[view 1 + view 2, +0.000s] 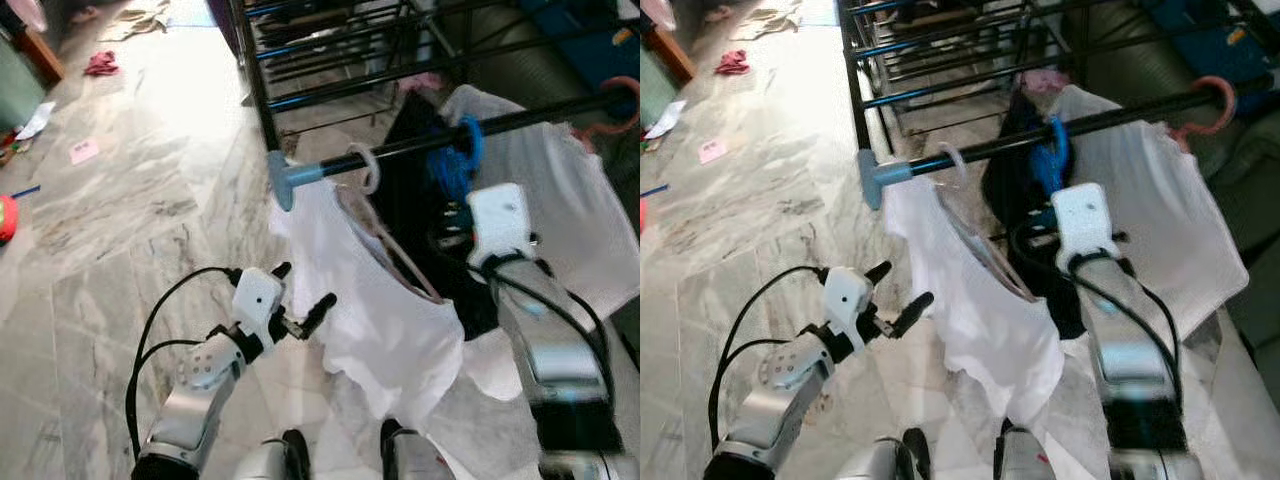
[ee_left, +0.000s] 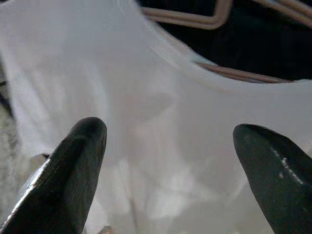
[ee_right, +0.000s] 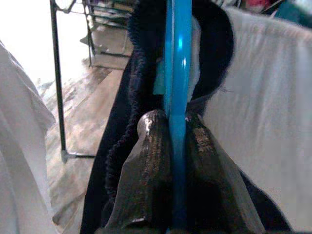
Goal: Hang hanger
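The left gripper (image 1: pixel 303 292) is held low over open marble floor (image 1: pixel 120 220), fingers spread wide and empty, just beside the white shirt (image 1: pixel 385 320) hung near the rail's capped end (image 1: pixel 283 181); further right, the blue hanger (image 3: pixel 176 73) is hooked over the black rail (image 1: pixel 520 122) and pinched between the closed fingers of the right gripper (image 3: pixel 174 146), dark cloth (image 3: pixel 122 141) draped around it.

**Count on the rail**

I count three hangers on one black rail (image 1: pixel 540 112): a white hanger (image 1: pixel 368 170), a blue hanger (image 1: pixel 462 150) and an orange hanger (image 1: pixel 615 115). Two white garments hang there (image 1: pixel 385 320) (image 1: pixel 570 215), plus one dark garment (image 1: pixel 410 190). Two tools, left tool (image 1: pixel 302 292) and right tool (image 3: pixel 173 146).
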`<state>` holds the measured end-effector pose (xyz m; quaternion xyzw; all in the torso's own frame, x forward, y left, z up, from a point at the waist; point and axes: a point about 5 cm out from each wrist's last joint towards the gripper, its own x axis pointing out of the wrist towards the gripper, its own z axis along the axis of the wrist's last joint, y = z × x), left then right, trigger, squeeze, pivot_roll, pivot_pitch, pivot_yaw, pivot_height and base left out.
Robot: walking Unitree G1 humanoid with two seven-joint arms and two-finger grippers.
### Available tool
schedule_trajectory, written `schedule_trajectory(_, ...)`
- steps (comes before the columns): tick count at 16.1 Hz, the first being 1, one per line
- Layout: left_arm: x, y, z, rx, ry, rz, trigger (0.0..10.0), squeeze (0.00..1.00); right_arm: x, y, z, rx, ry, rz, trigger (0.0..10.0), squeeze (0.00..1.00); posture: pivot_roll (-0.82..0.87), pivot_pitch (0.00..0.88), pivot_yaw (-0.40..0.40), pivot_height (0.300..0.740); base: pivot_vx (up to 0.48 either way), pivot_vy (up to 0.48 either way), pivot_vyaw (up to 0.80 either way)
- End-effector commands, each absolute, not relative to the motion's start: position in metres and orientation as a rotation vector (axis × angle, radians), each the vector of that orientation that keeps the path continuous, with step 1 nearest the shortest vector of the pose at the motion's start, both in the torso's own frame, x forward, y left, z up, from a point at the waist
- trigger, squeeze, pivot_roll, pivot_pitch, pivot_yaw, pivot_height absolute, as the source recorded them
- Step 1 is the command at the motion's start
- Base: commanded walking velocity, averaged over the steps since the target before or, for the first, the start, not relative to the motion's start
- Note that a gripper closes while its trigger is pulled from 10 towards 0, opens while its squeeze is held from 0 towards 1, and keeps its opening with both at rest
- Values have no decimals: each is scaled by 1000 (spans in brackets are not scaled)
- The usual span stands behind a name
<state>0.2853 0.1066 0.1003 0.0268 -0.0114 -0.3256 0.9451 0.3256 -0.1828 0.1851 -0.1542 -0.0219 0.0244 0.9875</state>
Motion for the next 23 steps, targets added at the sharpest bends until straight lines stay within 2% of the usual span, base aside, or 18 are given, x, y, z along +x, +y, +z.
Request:
schedule_trajectory(1, 283, 113, 92, 60, 8, -642, 10000, 0, 311, -185, 198, -302, -147, 7, 10000, 0, -74, 261, 99, 740, 0, 0, 0)
schedule_trajectory(7, 290, 109, 95, 69, -7, -655, 10000, 0, 277, -194, 182, -305, -146, -75, 10000, 0, -103, 244, 125, 740, 0, 0, 0)
schedule_trajectory(11, 291, 107, 92, 77, -2, -641, 10000, 0, 247, -205, 141, -312, -30, -132, 10000, 0, -114, 250, 135, 740, 0, 0, 0)
schedule_trajectory(13, 290, 108, 87, 98, 9, -596, 10000, 0, 238, -208, 122, -285, 41, -165, 10000, 0, -108, 247, 139, 740, 0, 0, 0)
schedule_trajectory(14, 291, 110, 85, 119, 14, -548, 10000, 0, 233, -206, 111, -217, 85, -172, 10000, 0, -107, 246, 135, 740, 0, 0, 0)
schedule_trajectory(19, 297, 117, 77, 145, 38, -416, 10000, 0, 227, -197, 99, -165, 105, -150, 10000, 0, -111, 245, 109, 740, 0, 0, 0)
schedule_trajectory(23, 299, 115, 74, 148, 44, -392, 10000, 0, 238, -185, 106, -180, 93, -91, 10000, 0, -98, 226, 86, 740, 0, 0, 0)
